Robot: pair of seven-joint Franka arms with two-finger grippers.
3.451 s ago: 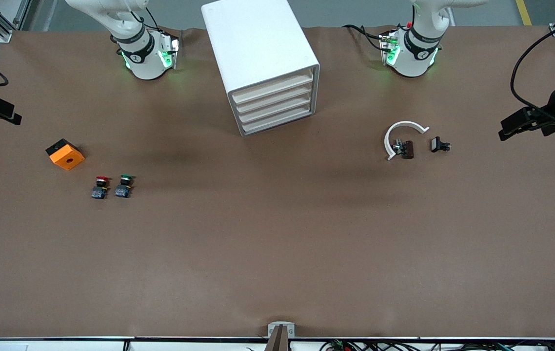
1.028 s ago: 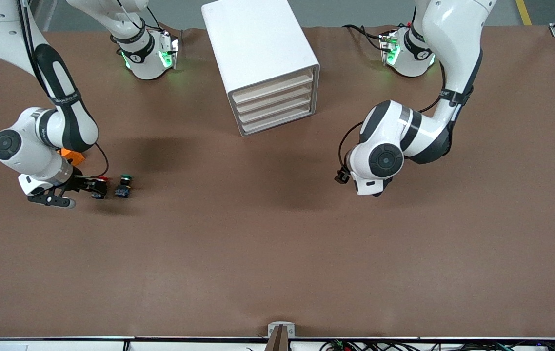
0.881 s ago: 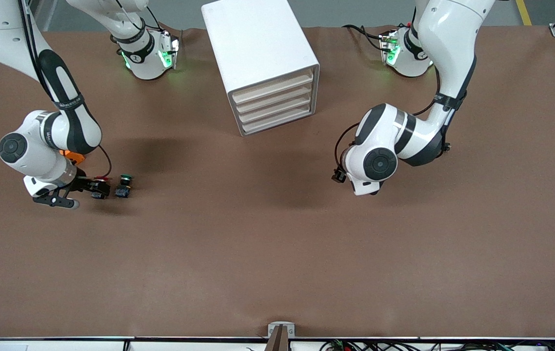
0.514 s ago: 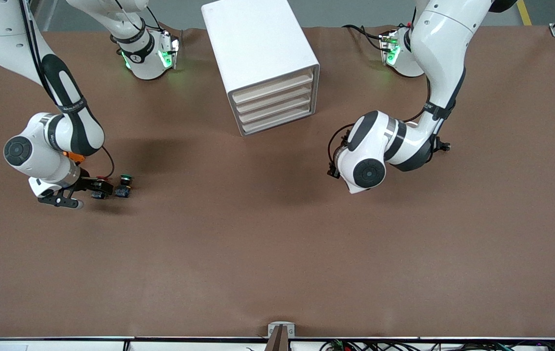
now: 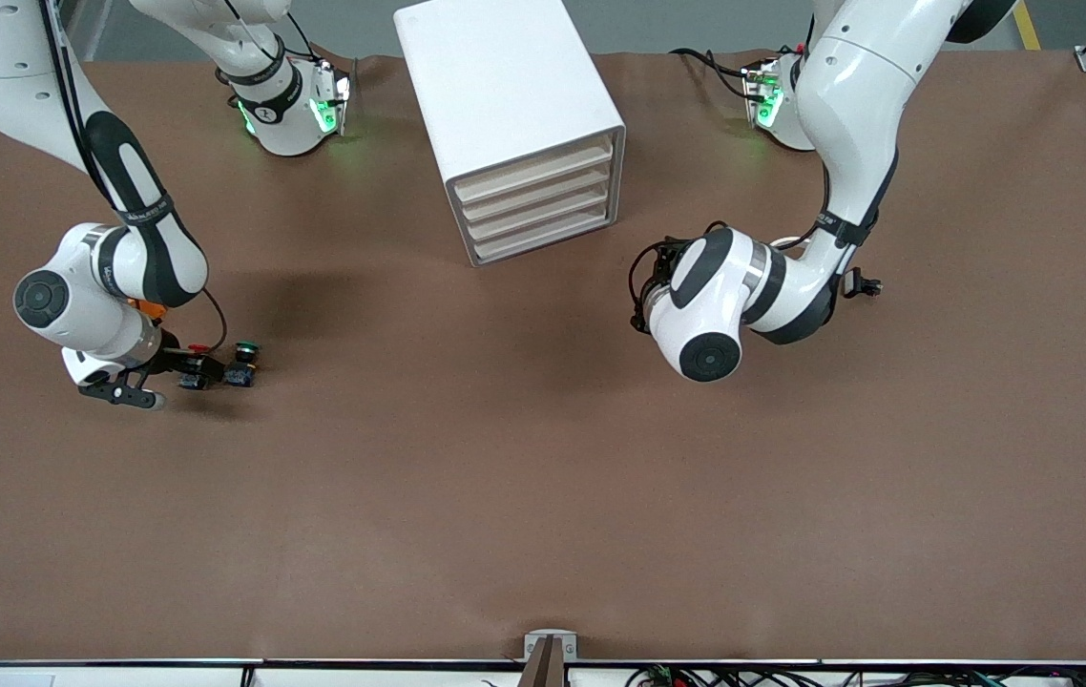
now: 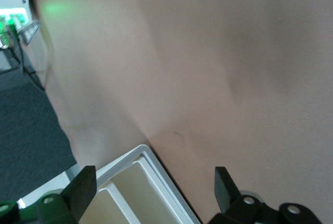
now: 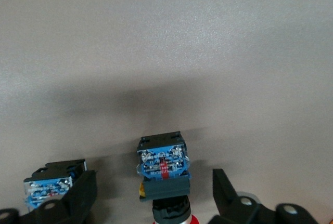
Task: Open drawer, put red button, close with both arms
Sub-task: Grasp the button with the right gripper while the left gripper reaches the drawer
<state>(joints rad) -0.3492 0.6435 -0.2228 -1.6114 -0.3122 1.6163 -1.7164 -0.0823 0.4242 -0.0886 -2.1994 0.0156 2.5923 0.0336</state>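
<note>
The white cabinet (image 5: 505, 86) stands at the table's robot edge, all four drawers shut; the drawer (image 5: 533, 172) is the topmost. The red button (image 5: 192, 351) stands on the table toward the right arm's end, beside the green-capped button (image 5: 242, 363). My right gripper (image 5: 199, 368) is low at the red button, open. In the right wrist view the red button (image 7: 162, 174) lies between the open fingers of my right gripper (image 7: 153, 195), untouched. My left gripper (image 5: 646, 298) hangs over the table beside the cabinet. In the left wrist view my left gripper (image 6: 153, 190) is open and empty, facing a corner of the cabinet (image 6: 130, 187).
An orange block (image 5: 150, 307) shows partly under the right arm. A small black part (image 5: 863, 284) lies by the left arm's elbow. The green button's blue body (image 7: 52, 185) sits just outside one right finger (image 7: 83, 193).
Both arms came in from the table's ends. The right gripper reached the red button and now straddles it. The left arm swung toward the cabinet.
</note>
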